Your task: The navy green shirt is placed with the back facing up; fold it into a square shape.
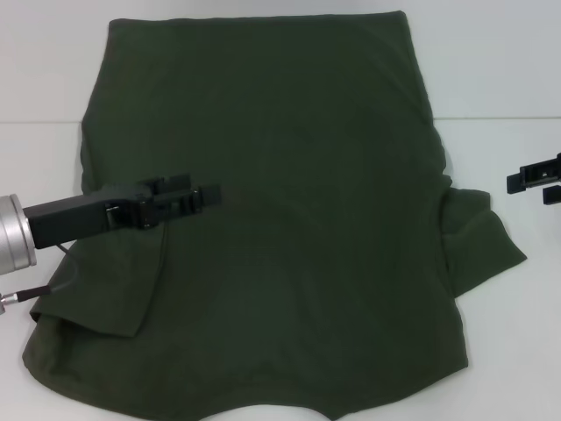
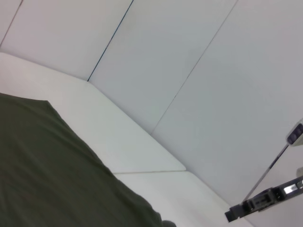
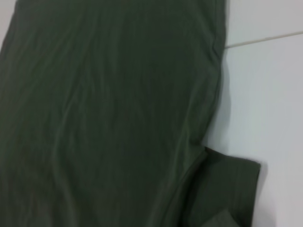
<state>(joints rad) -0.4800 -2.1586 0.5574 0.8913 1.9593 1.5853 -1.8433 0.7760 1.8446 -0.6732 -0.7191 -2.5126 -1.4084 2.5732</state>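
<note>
The navy green shirt (image 1: 289, 202) lies spread on the white surface (image 1: 500, 79), left sleeve folded in, right sleeve still out. Left tool (image 1: 206, 196) hovers over it, wide open and empty; right tool (image 1: 526, 182) waits aside, its opening unclear.

The navy green shirt (image 1: 289, 175) is soft matt cloth on a smooth white table (image 1: 500, 79).

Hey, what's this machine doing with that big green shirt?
A two-armed robot is working on folding the navy green shirt, which lies spread out, plain side up, on a white table. The sleeve on the robot's left side is already folded in over the body, and the left gripper hovers above that side. The right sleeve still sticks out flat. The right gripper waits off the shirt at the table's right edge.
</note>
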